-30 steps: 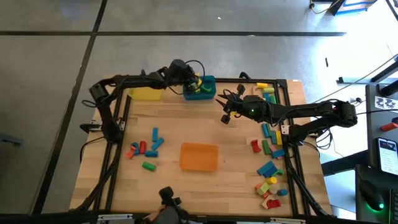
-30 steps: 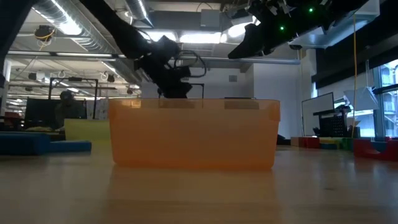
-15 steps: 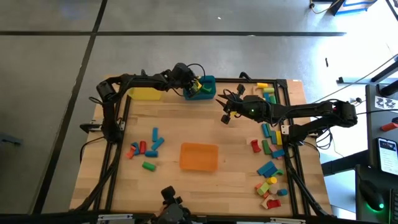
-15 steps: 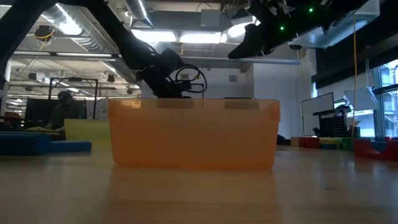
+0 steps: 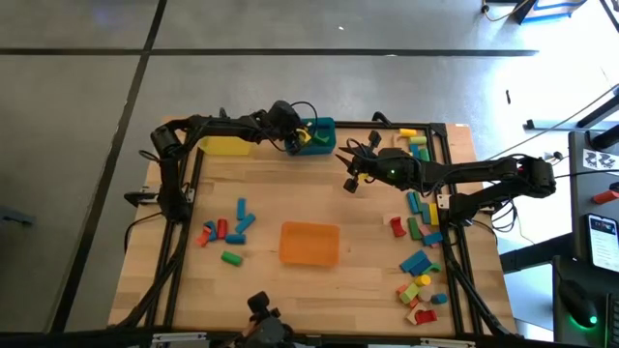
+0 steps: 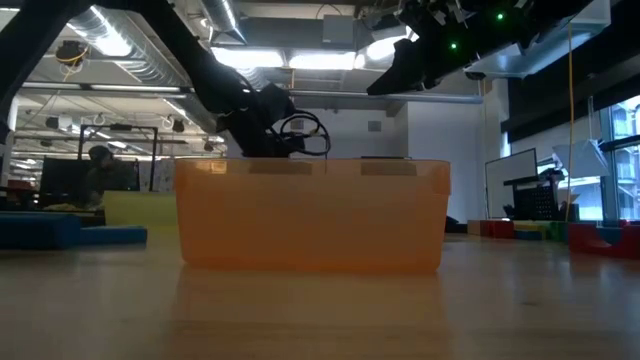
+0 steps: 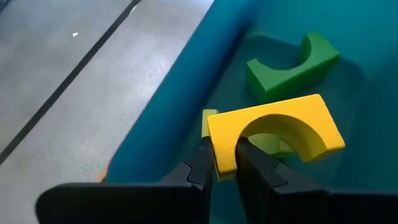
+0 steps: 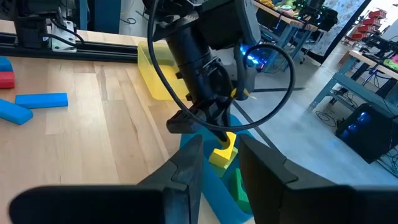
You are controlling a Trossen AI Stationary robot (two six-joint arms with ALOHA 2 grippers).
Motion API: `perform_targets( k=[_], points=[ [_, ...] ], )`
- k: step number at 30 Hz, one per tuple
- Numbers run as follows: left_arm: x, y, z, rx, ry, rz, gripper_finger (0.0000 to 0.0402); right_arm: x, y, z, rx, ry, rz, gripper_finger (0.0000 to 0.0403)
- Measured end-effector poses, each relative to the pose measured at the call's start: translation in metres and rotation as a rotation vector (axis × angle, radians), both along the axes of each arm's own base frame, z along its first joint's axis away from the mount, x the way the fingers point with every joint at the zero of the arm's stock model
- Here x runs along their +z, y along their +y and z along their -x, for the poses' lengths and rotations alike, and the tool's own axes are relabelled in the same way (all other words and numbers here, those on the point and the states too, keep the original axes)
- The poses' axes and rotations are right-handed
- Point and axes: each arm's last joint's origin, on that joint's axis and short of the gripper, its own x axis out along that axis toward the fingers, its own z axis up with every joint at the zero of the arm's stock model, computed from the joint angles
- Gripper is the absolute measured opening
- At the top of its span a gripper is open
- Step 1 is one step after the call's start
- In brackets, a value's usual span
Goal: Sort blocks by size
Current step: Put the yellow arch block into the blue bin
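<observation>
While the left gripper (image 7: 222, 163) hangs directly over the teal bin (image 5: 319, 147), its fingers are clamped on one leg of a yellow arch block (image 7: 273, 134), so the block sits straight above the bin's floor and any release would drop it inside. The arch's long axis runs level, crosswise to the fingers, its hollow facing back toward the wrist. A green arch block (image 7: 292, 67) already lies on the bin floor, just past the yellow one and apart from it.

The right gripper (image 5: 351, 183) waits over bare wood beside the teal bin, well clear; its fingers stand slightly apart with nothing seen between them. The left arm is plainly the nearer.

Left wrist view best shows the pinch and the bin's contents. From the right wrist view, the block's height above the bin rim is unclear. Low view hides the teal bin behind the orange bin (image 6: 312, 215).
</observation>
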Motion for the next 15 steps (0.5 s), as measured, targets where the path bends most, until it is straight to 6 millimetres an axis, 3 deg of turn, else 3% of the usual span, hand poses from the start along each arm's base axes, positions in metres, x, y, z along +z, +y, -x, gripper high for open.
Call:
perform_targets(
  k=[15],
  points=[
    [-0.0045, -0.0033, 0.0043, -0.026, 0.076, 0.027, 0.0045, -0.0003, 0.0, 0.0001, 0.0, 0.004, 0.0, 0.0099]
  ],
)
